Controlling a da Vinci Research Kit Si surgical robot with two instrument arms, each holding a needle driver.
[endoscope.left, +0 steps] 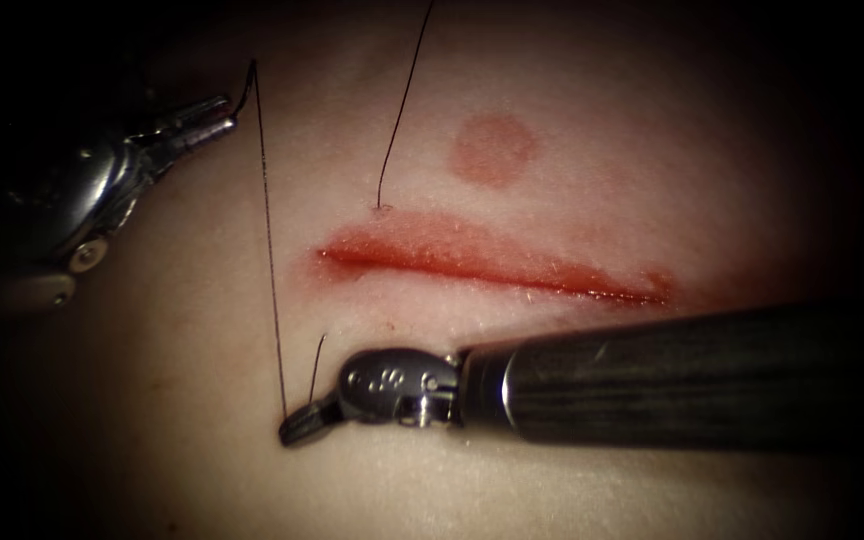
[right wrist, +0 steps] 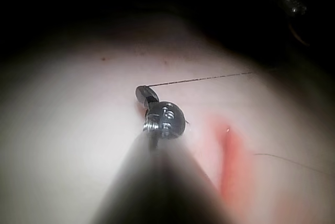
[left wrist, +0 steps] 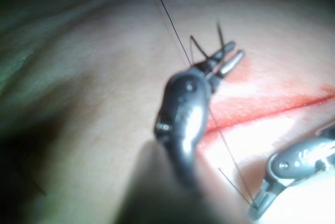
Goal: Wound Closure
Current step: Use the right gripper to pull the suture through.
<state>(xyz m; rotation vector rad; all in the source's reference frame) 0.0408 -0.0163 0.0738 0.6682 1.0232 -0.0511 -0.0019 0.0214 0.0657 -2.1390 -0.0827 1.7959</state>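
**Thin thread held tight between two tools, left of the cut**

Endoscope view: nearest the lens, the right tool [endoscope.left: 302,425] lies low over the tissue [endoscope.left: 202,480], below the cut [endoscope.left: 492,265] and towards its left end. Its jaws are closed on the thread [endoscope.left: 270,250], with a short tail [endoscope.left: 318,358] curling up beside them. The thread rises straight and taut to the left tool [endoscope.left: 214,115], whose jaws are narrow and appear to pinch it. Another strand [endoscope.left: 407,100] enters the tissue just above the cut's left end. Whether any dark line is the needle, I cannot tell. Red fluid lines the cut, and a round reddish mark [endoscope.left: 493,149] sits above it.

Left wrist view: the left tool [left wrist: 227,56] is nearly closed with strands crossing at its tips. The thread [left wrist: 227,150] runs down to the right tool [left wrist: 257,205].

Right wrist view: the right tool [right wrist: 145,94] clamps the thread [right wrist: 199,79] beside the cut [right wrist: 233,156].

The thread looks light, limp and slippery, so it is best gripped flat, well back in the jaws. The tissue looks soft, moist and yielding. There is open room left of the cut.
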